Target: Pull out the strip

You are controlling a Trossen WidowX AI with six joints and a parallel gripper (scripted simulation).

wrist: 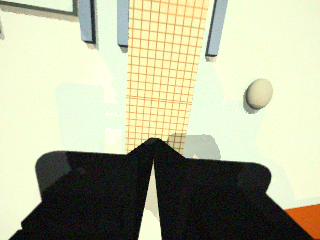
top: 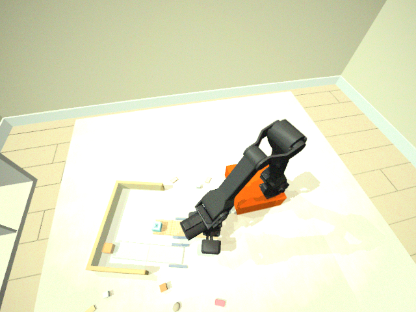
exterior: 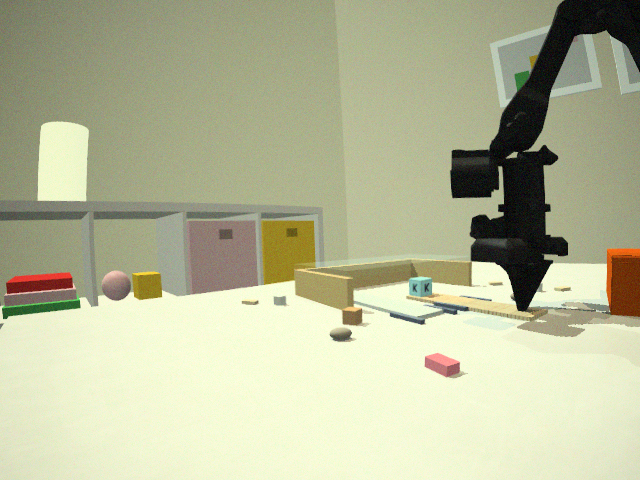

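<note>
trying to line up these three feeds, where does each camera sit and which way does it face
Top: high above, angled down at the table; shows the whole arm on its orange base.
Exterior: low at table level, looking sideways across; shows forearm and the shut end effector pressed on the checked strip.
Wrist: on the arm, looking down along the strip; shows the fingers.
Top and exterior both show the labelled cube.

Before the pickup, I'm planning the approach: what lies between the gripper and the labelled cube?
Only the bare gridded strip runs from the shut gripper to the labelled cube, seen in the exterior view.
</note>
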